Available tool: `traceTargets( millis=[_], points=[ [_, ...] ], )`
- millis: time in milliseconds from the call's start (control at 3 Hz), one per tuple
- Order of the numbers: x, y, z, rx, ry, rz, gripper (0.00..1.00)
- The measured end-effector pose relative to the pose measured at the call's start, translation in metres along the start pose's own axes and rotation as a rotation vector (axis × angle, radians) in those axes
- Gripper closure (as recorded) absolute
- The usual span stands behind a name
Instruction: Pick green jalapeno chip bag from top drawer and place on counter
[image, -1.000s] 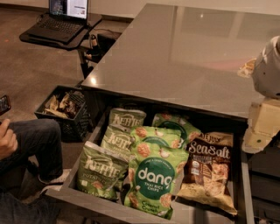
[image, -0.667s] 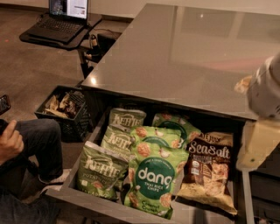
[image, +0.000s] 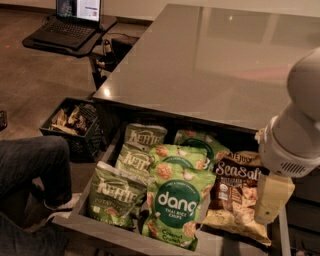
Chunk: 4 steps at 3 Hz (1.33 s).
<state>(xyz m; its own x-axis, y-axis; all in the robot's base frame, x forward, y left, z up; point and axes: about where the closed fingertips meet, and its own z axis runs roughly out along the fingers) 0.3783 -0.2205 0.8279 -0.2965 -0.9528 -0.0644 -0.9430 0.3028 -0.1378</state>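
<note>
Reaching is the step we judge to be in hand: nothing is lifted yet, and the top drawer (image: 115, 234) stands pulled out below the counter (image: 200, 65). The green Kettle bag (image: 116, 192) we take for the jalapeno one lies at the drawer's front left. Two more Kettle bags are stacked behind it, and a dang rice chips bag (image: 177, 207) overlaps it on the right. The sea salt bag (image: 235, 182) lies further right. The pincer (image: 272, 200) hangs pointing down over the drawer's right edge, beside the sea salt bag, under the bulky white arm (image: 300, 125). We cannot tell whether it is open or closed. Next it must travel left across the drawer and come down on the Kettle bag.
</note>
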Motion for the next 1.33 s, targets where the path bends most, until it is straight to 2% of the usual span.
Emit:
traceTargets(
  millis=[333, 667, 1333],
  points=[
    [0.002, 0.003, 0.004, -0.007, 0.005, 0.003, 0.00],
    [-0.002, 0.004, 0.019, 0.013, -0.028, -0.006, 0.00],
    [0.000, -0.013, 0.081, 0.080, -0.058, -0.035, 0.00]
  ],
)
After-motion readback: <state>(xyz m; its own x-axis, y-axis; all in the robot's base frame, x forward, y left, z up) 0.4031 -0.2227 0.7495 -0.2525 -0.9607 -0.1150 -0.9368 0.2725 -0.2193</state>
